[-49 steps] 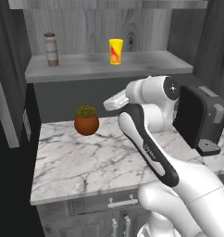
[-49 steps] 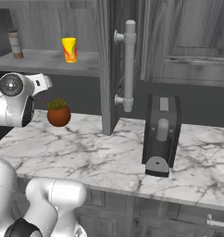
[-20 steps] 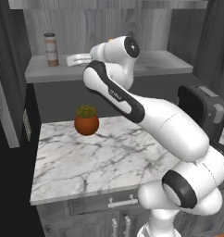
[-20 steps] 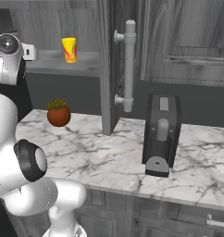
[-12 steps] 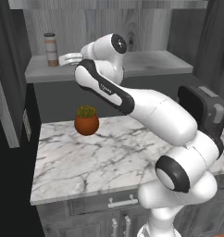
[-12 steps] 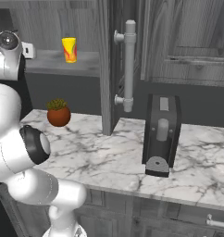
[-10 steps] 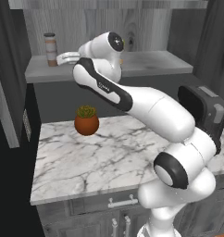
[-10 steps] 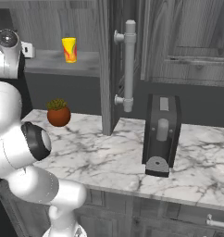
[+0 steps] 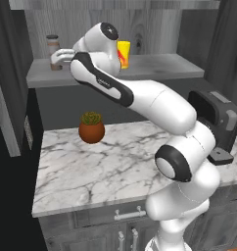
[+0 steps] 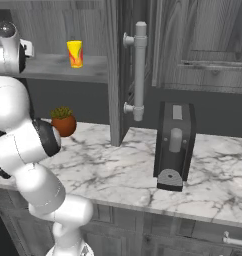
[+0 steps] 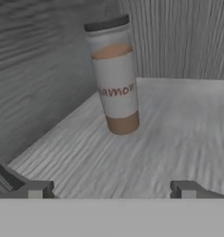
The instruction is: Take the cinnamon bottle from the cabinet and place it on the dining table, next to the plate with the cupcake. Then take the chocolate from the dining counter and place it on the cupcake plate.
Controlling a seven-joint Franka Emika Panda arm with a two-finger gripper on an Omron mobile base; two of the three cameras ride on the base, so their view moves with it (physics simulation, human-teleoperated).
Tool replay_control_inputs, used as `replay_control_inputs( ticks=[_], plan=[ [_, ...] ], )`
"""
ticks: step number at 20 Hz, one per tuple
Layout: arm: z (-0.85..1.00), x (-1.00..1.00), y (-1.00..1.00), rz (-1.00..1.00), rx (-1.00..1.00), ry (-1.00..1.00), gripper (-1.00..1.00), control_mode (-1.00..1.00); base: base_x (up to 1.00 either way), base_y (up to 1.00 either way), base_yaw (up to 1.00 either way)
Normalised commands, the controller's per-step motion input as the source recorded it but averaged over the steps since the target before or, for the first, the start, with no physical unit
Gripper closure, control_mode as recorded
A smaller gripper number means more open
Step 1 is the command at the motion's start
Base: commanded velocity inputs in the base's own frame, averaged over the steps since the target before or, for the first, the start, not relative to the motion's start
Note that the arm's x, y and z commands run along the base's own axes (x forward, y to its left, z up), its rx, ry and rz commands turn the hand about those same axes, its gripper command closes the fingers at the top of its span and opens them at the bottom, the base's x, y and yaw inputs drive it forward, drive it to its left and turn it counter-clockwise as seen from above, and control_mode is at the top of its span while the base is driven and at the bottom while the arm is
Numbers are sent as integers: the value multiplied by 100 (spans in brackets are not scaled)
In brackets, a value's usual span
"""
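Cinnamon bottle [image 11: 115, 76] stands upright on the grey shelf [image 11: 169, 129] of the cabinet [image 9: 154, 24], near the shelf's left end and close to the back corner where the wood-grain back panel [image 11: 178, 37] meets the side wall. In the hand view, bare shelf lies between the bottle and the claw [image 11: 109, 189], whose two dark tips sit wide apart, empty and touching nothing. From the left base view, the claw [image 9: 59, 58] points at the cinnamon bottle [image 9: 53, 45] from just to its right, level with the shelf's front edge.

A yellow cup with red marks [image 10: 75, 53] stands further right on the same shelf, well apart from the bottle, with the arm's upper joint in front of it in the left base view. Below the shelf, a small potted plant [image 9: 91, 127] sits on the marble bench [image 9: 101, 171], with open marble in front of it. A dark coffee machine [image 10: 174, 145] stands at the bench's right side, beside the open cabinet door [image 10: 124, 70].

Compared with half a second ago, the claw has moved closer to the bottle. The bottle, cup and plant have stayed put.
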Motion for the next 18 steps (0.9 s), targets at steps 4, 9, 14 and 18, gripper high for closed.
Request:
replay_control_inputs(
  ticks=[4,9,14,18],
  plan=[
    [-1,8,11,3,-12,-4,-100,-100,0,0,0],
    [-3,1,0,3,-9,-14,-100,-100,0,0,0],
    [-2,2,0,2,-1,-14,-100,-100,0,0,0],
    [-9,0,0,1,0,-11,-100,-100,0,0,0]
  ],
)
